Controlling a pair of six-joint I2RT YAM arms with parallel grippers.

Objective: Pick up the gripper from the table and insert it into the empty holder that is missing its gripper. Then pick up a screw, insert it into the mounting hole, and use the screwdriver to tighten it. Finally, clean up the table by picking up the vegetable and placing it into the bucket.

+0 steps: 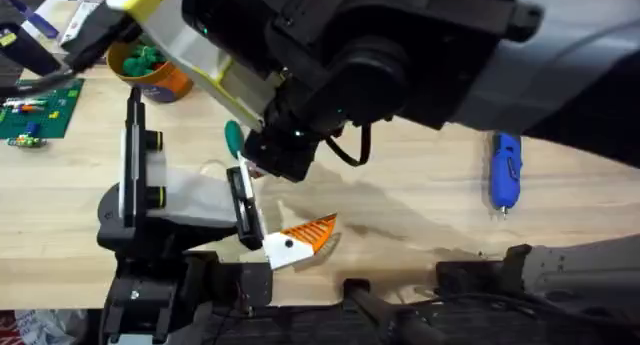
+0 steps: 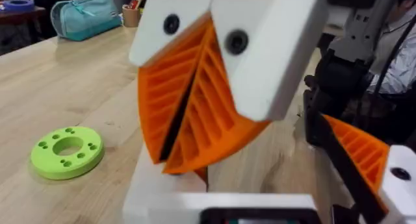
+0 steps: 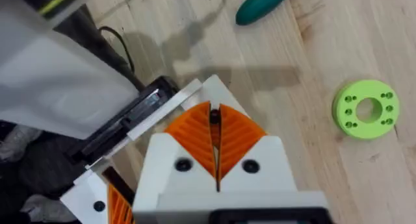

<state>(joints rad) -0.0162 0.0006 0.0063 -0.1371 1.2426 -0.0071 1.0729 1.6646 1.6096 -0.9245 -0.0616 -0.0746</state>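
Right gripper (image 3: 216,143) pads pinched together, apparently empty | left gripper (image 2: 185,120) wide open | gripper (image 1: 303,239) seated at holder (image 1: 185,200), four o'clock side | screw next: approach mounting hole straight, avoid jogging it

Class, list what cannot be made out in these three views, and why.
Bucket: overhead, partly hidden by the blurred arm.
Holder: overhead, its mounting hole too small to find.
Right jaws: right wrist view, shut; whether they pinch a screw is too small to tell.
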